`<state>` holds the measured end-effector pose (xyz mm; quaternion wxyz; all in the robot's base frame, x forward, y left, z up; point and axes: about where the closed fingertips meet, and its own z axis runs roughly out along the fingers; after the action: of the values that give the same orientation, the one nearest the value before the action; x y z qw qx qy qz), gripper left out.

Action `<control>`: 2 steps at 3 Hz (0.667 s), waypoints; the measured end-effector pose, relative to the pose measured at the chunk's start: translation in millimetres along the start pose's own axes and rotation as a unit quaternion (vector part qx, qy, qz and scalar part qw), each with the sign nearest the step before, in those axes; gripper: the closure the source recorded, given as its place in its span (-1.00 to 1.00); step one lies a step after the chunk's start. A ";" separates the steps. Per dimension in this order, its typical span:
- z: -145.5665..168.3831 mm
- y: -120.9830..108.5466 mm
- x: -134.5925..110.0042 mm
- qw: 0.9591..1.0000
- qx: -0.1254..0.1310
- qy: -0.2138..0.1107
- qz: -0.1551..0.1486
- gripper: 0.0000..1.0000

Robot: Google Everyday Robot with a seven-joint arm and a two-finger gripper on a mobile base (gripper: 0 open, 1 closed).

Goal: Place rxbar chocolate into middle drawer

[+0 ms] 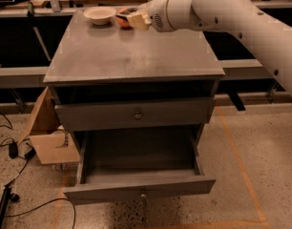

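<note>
My gripper (138, 20) is well above the back of the cabinet top (136, 56), in front of the orange (121, 22) in the view and covering its right side. A small dark thing is held in my gripper, over the top of the orange in the view. It may be the rxbar chocolate, but I cannot tell for sure. The middle drawer (136, 187) is pulled wide open below, with nothing inside and its round knob facing front. The knobbed drawer above it (138, 114) is closed.
A white bowl (100, 15) sits at the back left of the cabinet top, next to the orange. A cardboard box (48, 137) stands on the floor to the cabinet's left, with cables (12, 149) beside it. A long shelf rail (251, 68) runs behind.
</note>
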<state>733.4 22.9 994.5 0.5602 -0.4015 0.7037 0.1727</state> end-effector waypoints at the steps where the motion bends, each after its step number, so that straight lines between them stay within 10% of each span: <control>1: -33.3 33.4 1.8 1.000 -0.024 0.004 0.013 1.00; 2: -60.2 62.7 4.7 0.998 -0.032 0.004 0.047 1.00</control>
<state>646.4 18.2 996.0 0.5361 -0.3863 0.7178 0.2194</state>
